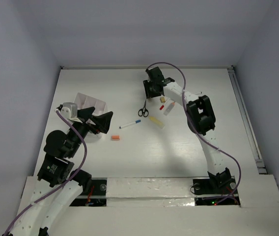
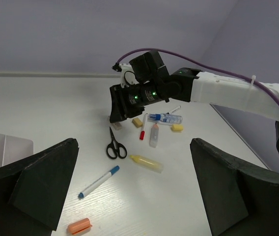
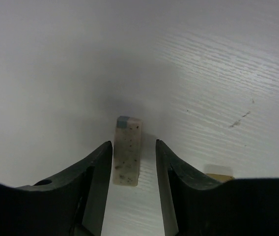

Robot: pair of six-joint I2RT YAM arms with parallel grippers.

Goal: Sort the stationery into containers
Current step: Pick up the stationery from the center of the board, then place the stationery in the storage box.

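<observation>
Overall, tabletop (image 1: 179, 147): white, stationery scattered around the centre of the top view.
Box (image 1: 91, 102): white, compartmented, left of centre.
Left gripper (image 1: 102, 119): fingers spread wide, empty, at the box's lower right edge.
Right gripper (image 3: 133, 142): upper centre, fingers apart astride the eraser, not clamped.
Scissors (image 1: 143, 110): black-handled, just below the right gripper.
Eraser (image 3: 127, 160): beige, speckled, flat on the tabletop.
</observation>
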